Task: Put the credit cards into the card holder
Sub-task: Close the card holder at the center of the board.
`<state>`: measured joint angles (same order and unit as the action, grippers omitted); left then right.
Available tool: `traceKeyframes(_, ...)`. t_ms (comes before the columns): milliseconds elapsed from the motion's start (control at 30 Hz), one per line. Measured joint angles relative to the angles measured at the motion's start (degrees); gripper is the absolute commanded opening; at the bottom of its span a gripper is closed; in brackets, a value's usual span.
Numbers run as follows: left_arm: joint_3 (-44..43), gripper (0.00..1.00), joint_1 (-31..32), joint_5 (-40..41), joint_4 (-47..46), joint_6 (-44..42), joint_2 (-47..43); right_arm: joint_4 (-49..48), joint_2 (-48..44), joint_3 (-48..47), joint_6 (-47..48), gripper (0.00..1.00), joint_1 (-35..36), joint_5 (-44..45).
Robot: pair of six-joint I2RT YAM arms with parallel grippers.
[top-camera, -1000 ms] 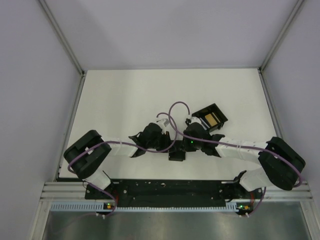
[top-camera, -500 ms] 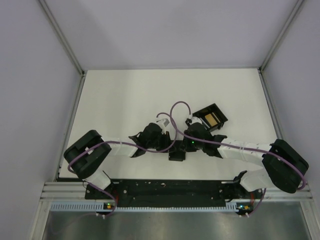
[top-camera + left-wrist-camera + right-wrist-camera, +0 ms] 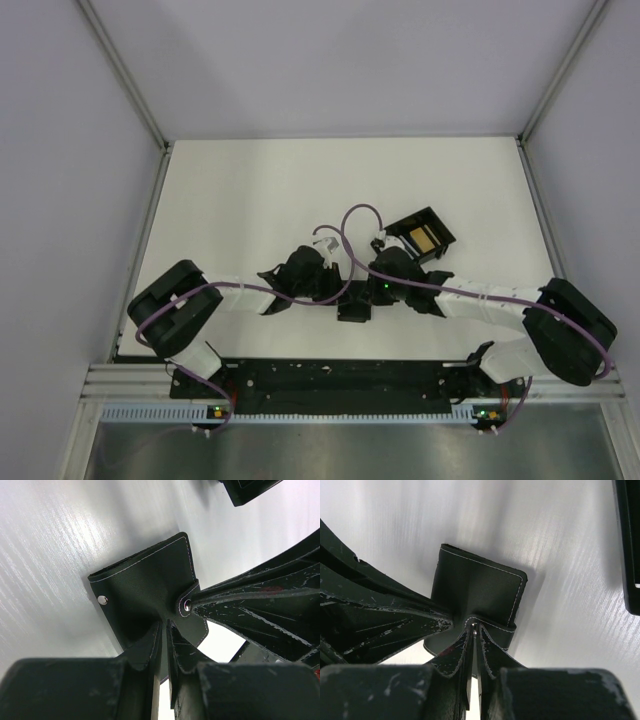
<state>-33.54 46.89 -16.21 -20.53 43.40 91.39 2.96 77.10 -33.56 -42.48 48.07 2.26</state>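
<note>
L end effector and R end effector each pinch the card holder, R prob. only by an edge. Opposing pulls could slip it loose onto the counter.

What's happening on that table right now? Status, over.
Left fingers shut on card holder. Right fingers shut on its flap. No cards in view. Open black box nearby, not blocking.

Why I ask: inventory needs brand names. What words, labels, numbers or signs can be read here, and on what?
No text can be read anywhere.
Flat black stitched card holder: plain, only metal snap studs.
Open black box with a gold patch: too small to tell any marking.
</note>
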Motion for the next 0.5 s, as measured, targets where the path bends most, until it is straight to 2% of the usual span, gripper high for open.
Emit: traceKeyframes(500,0.0,0.13,-0.1,0.0,0.0,0.0,0.0,0.1,0.8,0.6,-1.7,0.03,0.0,0.3)
